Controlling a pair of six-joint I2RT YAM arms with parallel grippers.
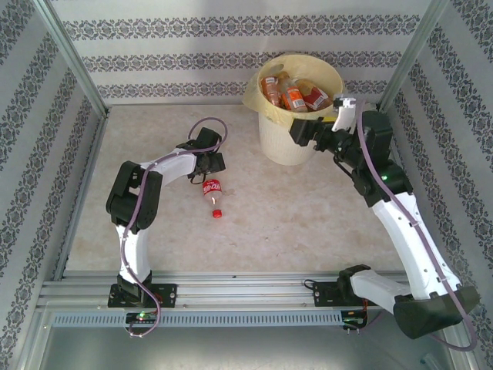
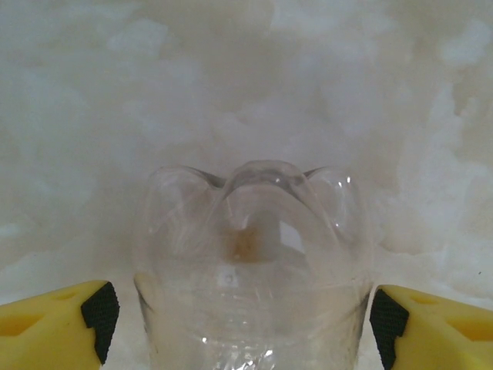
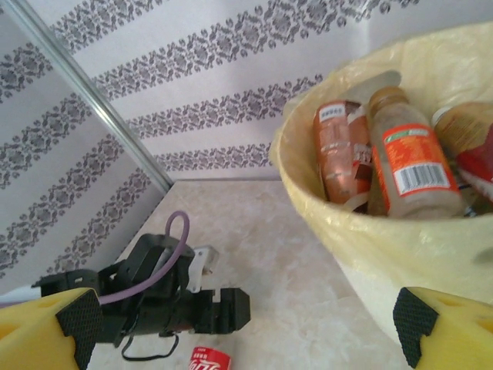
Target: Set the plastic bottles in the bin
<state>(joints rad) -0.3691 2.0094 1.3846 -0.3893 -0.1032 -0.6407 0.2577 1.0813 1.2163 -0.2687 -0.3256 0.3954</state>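
Found jaws of left gripper [image 2: 245,320] parted astride base of bottle [image 1: 213,191], not yet clenched, apparently lined up for a grip. Noted bottle flat on table [image 1: 308,223], nine o'clock of centre, cap toward six. Found jaws of right gripper [image 3: 246,327] released and empty beside bin [image 1: 286,146] at one o'clock, other bottles [image 1: 293,94] inside, likely parked clear.

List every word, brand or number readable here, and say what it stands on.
Nothing reads clearly.
Clear plastic bottle with a red label, lying on the marbled table: white script, too blurred.
Orange-labelled bottle in the white bag-lined bin: logo and barcode, too small.
Brown-labelled bottle beside it: white panel, print unreadable.
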